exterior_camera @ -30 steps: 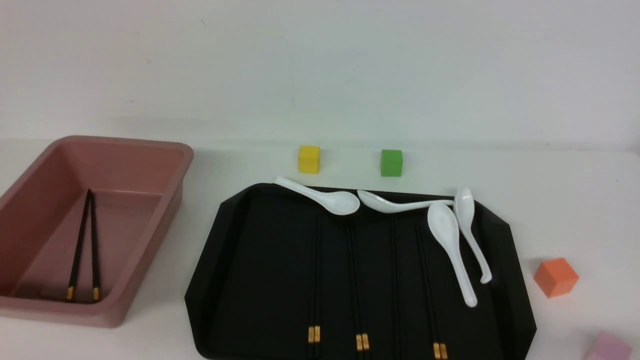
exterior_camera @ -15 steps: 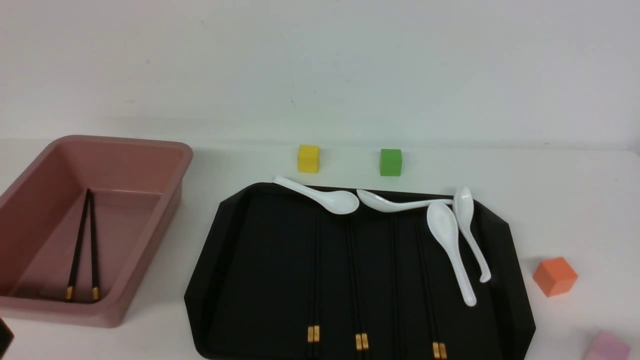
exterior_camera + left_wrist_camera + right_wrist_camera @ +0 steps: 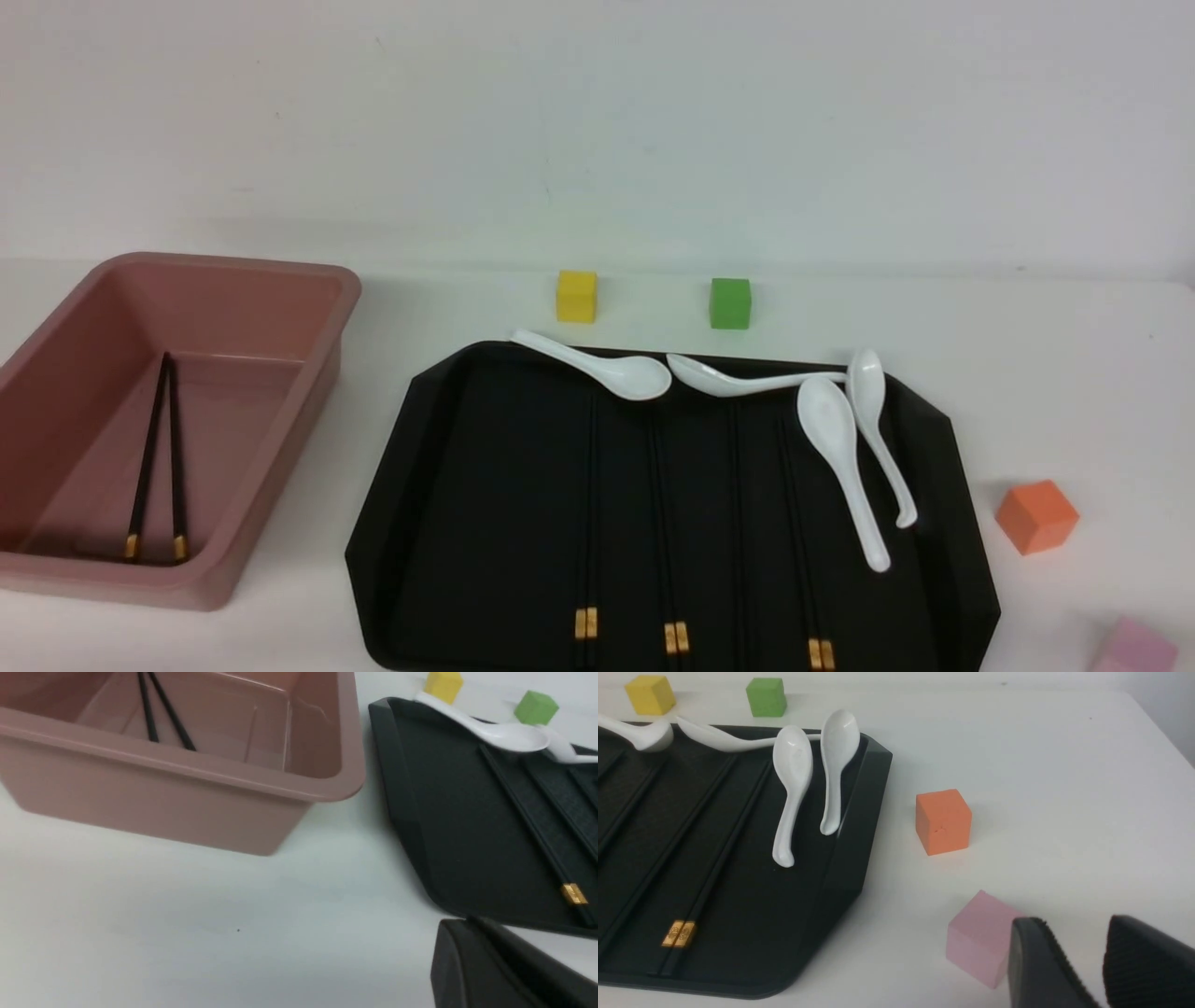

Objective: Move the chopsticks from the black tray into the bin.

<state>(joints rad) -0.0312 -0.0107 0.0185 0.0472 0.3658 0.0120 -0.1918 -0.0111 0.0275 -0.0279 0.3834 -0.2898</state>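
Observation:
The black tray [image 3: 485,485] lies in the middle of the table. Four pairs of chopsticks lie lengthwise in it, side by side from left [image 3: 586,523] of the middle to the right [image 3: 803,560], gold bands toward me. Another pair [image 3: 149,457] lies inside the pink bin [image 3: 350,289] at the left. Neither gripper shows in the front view. My left gripper [image 3: 472,921] hovers over bare table between the bin [image 3: 187,793] and the tray's near corner [image 3: 448,812], its fingers together and empty. My right gripper [image 3: 1078,924] is open and empty beside a pink cube [image 3: 976,938].
Several white spoons [image 3: 597,369] lie along the tray's far and right sides. A yellow cube [image 3: 576,297] and a green cube [image 3: 729,303] stand behind the tray. An orange cube [image 3: 1036,515] and the pink cube [image 3: 1134,646] stand to its right.
Half a second ago a dark part of my left arm showed at the front view's bottom-left corner; it is out of view now. Nothing on the table has moved.

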